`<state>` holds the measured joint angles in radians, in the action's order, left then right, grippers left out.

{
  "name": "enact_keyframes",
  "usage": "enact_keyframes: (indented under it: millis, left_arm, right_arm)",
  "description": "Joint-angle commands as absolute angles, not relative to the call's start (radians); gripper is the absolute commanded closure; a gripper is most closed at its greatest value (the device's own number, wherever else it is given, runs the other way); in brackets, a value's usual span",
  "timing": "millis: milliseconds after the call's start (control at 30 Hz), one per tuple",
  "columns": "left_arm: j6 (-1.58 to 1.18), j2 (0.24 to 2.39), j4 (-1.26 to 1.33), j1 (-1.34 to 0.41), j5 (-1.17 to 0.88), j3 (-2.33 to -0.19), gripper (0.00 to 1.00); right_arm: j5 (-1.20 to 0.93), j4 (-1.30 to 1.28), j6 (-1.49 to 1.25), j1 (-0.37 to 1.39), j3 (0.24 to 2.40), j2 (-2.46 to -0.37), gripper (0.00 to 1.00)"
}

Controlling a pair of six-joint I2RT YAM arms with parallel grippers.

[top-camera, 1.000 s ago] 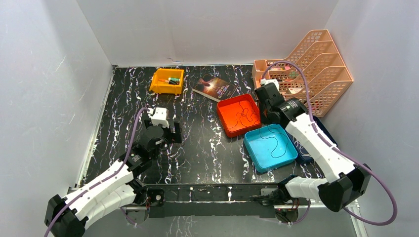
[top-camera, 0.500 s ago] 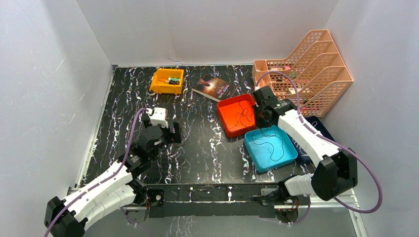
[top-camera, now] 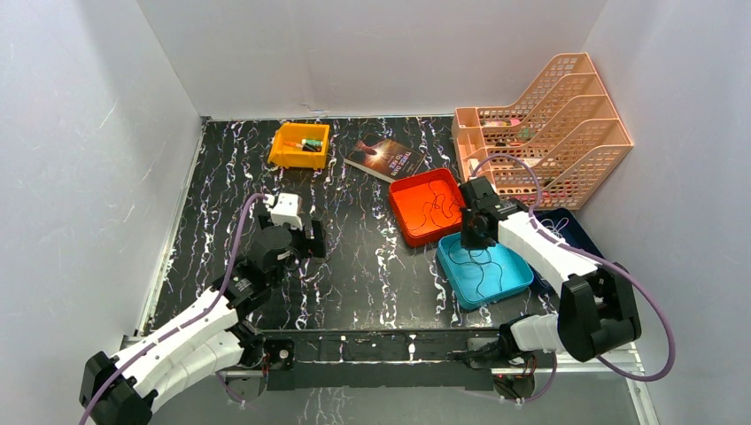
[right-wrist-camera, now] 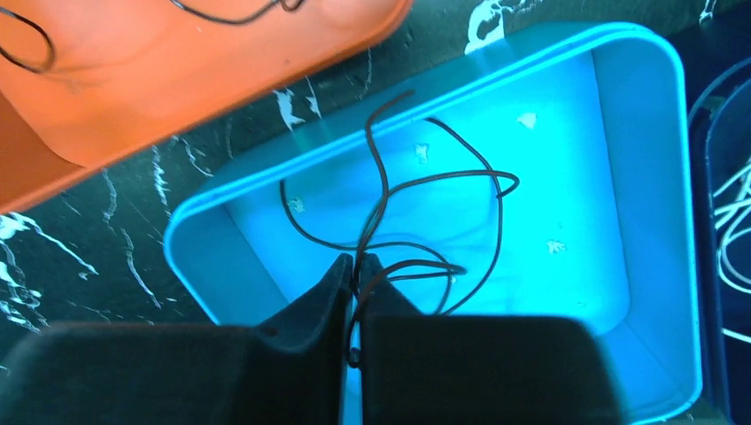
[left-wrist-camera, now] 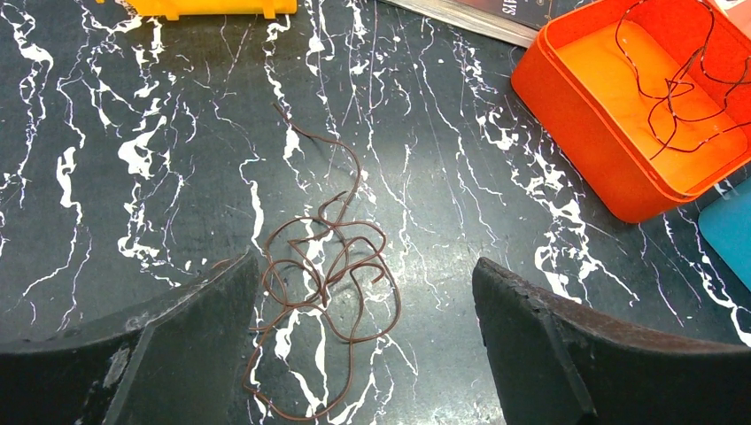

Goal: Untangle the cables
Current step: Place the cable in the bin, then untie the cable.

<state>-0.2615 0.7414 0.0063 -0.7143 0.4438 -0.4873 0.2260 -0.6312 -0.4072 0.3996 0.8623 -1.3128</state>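
Note:
A dark brown cable (left-wrist-camera: 323,274) lies in a loose tangle on the black marble table, between the fingers of my open left gripper (left-wrist-camera: 367,274), nearer the left finger. In the top view the left gripper (top-camera: 310,239) hovers left of centre. A thin black cable (left-wrist-camera: 673,97) lies in the orange tray (top-camera: 416,199). My right gripper (right-wrist-camera: 357,261) is shut on another black cable (right-wrist-camera: 496,190) whose loops hang into the blue tray (right-wrist-camera: 646,133); in the top view it (top-camera: 468,241) sits over that tray's far edge. A whitish cable (right-wrist-camera: 731,221) lies in a dark blue tray (top-camera: 567,226).
A yellow bin (top-camera: 299,144) with small items and a book (top-camera: 383,158) lie at the back. A peach file rack (top-camera: 549,124) stands at the back right. White walls enclose the table on three sides.
My right gripper has moved from the orange tray's right side towards me, over the blue tray, with the black cable in it. The left arm has not moved.

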Motion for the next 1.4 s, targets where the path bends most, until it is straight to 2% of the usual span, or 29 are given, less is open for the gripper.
enact_keyframes:
  millis: [0,167,267,433,567,900,1133,1367]
  left_arm:
    - [-0.254,0.739,0.015,-0.707,0.433,-0.520,0.11]
    - [-0.250,0.741,0.012,-0.707,0.440,-0.523,0.11]
    - [-0.253,0.746,0.010,-0.707,0.441,-0.524,0.11]
    - [-0.286,0.779,-0.047,-0.707,0.453,-0.561,0.10]
    - [-0.346,0.847,-0.169,-0.707,0.496,-0.635,0.05]
    - [-0.400,1.052,-0.282,-0.706,0.382,-0.743,0.07]
    - [-0.338,1.229,-0.307,-0.701,0.360,-0.824,0.11]
    - [-0.267,1.358,-0.340,-0.701,0.424,-0.878,0.19]
  right_arm:
    - [0.248,-0.696,-0.428,0.397,0.933,-1.328,0.66]
    - [0.273,-0.703,-0.418,0.396,0.984,-1.270,0.42]
    - [0.295,-0.729,-0.408,0.397,1.023,-1.237,0.36]
    - [0.265,-0.698,-0.369,0.397,1.043,-1.149,0.35]
    - [0.093,-0.567,-0.302,0.397,0.996,-1.064,0.34]
    - [-0.176,-0.399,-0.317,0.396,0.891,-0.962,0.39]
    - [-0.160,-0.438,-0.303,0.397,0.872,-0.945,0.40]
    - [-0.146,-0.449,-0.304,0.397,0.857,-0.920,0.43]
